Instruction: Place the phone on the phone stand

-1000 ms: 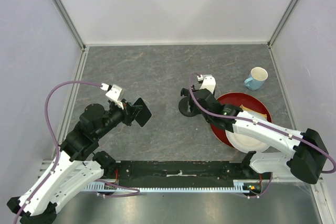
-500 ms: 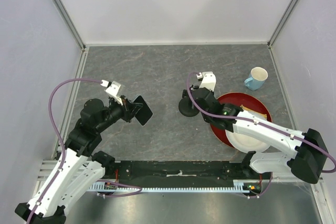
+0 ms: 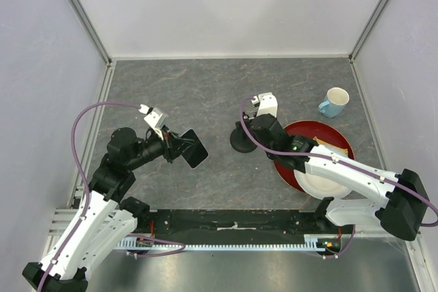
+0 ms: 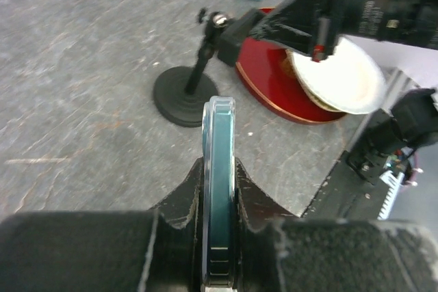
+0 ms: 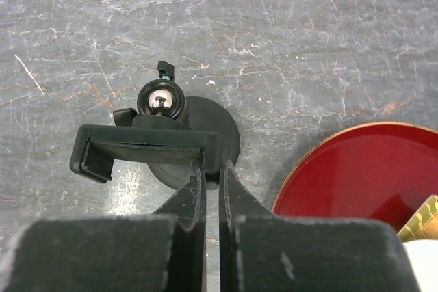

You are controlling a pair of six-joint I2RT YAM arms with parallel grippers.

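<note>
The phone [image 3: 192,148], a thin dark slab, is clamped in my left gripper [image 3: 181,147] and held above the table left of the phone stand [image 3: 241,143]. The left wrist view shows the phone [image 4: 219,162] edge-on between the shut fingers, and the phone stand [image 4: 179,90] ahead with its round base, post and cradle. My right gripper [image 3: 246,130] is at the stand's top. From the right wrist, that gripper [image 5: 213,166] is shut on the right end of the stand's cradle [image 5: 147,143], above the disc base.
A red round plate [image 3: 321,131] lies just right of the stand, under my right arm, with a white dish [image 3: 321,182] on its near side. A light blue mug [image 3: 334,102] stands at the back right. White walls enclose the table.
My left gripper has carried the phone to the right, closer to the stand. My right gripper has gone from open to shut on the stand's cradle.
</note>
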